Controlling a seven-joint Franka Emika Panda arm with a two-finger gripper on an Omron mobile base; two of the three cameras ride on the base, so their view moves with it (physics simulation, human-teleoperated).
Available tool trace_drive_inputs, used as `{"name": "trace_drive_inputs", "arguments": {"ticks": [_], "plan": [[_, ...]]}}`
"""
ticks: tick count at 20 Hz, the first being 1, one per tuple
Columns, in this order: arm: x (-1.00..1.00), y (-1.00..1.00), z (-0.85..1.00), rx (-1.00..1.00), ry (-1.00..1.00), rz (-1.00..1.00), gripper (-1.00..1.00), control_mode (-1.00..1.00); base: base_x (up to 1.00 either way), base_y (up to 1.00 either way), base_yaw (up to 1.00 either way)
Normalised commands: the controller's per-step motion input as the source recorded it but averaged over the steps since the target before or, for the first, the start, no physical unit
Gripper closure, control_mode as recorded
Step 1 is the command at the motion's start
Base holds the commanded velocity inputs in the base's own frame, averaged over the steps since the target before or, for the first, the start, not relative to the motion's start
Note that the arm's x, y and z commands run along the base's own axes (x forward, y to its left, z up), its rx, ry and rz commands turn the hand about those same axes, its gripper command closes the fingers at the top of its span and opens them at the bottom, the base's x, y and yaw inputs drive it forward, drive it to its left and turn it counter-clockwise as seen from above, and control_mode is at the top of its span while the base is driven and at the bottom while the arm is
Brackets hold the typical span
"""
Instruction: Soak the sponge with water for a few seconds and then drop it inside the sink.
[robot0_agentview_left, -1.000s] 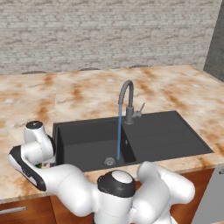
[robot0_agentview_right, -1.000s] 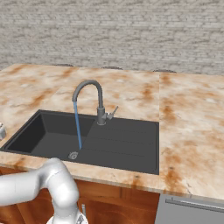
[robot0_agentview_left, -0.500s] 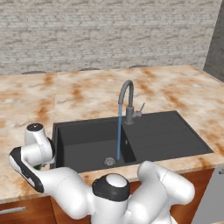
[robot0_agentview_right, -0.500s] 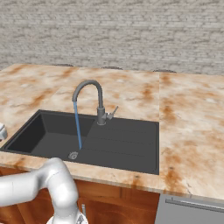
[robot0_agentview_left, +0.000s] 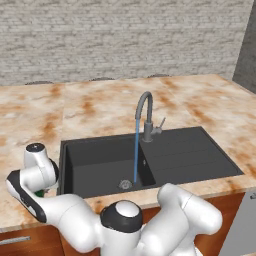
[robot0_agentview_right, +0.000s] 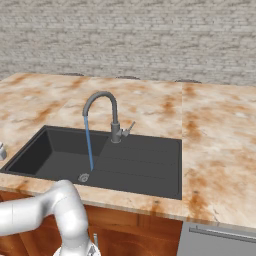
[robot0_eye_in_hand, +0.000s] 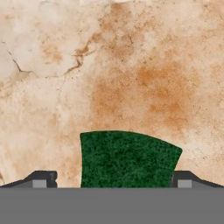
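The green sponge (robot0_eye_in_hand: 127, 159) lies flat on the marble counter, left of the sink (robot0_agentview_left: 185, 155). My gripper (robot0_eye_in_hand: 111, 179) is open and points straight down over it, one fingertip (robot0_eye_in_hand: 41, 179) on each side; the left tip stands clear of the sponge, the right tip is close to its edge. In the left base view my wrist (robot0_agentview_left: 37, 167) hangs low over the counter, with a sliver of the sponge (robot0_agentview_left: 39, 193) showing under it. The water (robot0_agentview_left: 136, 150) runs as a thin blue stream from the curved faucet (robot0_agentview_left: 146, 112) down to the drain (robot0_agentview_left: 125, 184).
The dark sink (robot0_agentview_right: 145, 160) has its basin on the left and a flat drainboard on the right. The water (robot0_agentview_right: 89, 145) falls near the basin's front right. Marble counter (robot0_agentview_left: 100, 105) surrounds it, with a brick wall behind.
My hand has sunk a little lower toward the counter left of the sink. The water keeps running; nothing else has moved.
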Motion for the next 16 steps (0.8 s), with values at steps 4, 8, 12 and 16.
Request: {"name": "trace_drive_inputs", "arguments": {"ticks": [4, 8, 12, 16], "plan": [[0.00, 0.00, -0.16, 0.00, 0.00, 0.00, -1.00, -1.00, 0.00, 0.00, 0.00], [-0.06, 0.00, -0.34, 0.00, 0.00, 0.00, -1.00, -1.00, 0.00, 0.00, 0.00], [-0.08, 0.00, -0.40, 0.00, 0.00, 0.00, -1.00, -1.00, 0.00, 0.00, 0.00], [-0.03, 0.00, -0.29, -0.01, -0.02, 0.02, -1.00, -1.00, 0.00, 0.00, 0.00]]}}
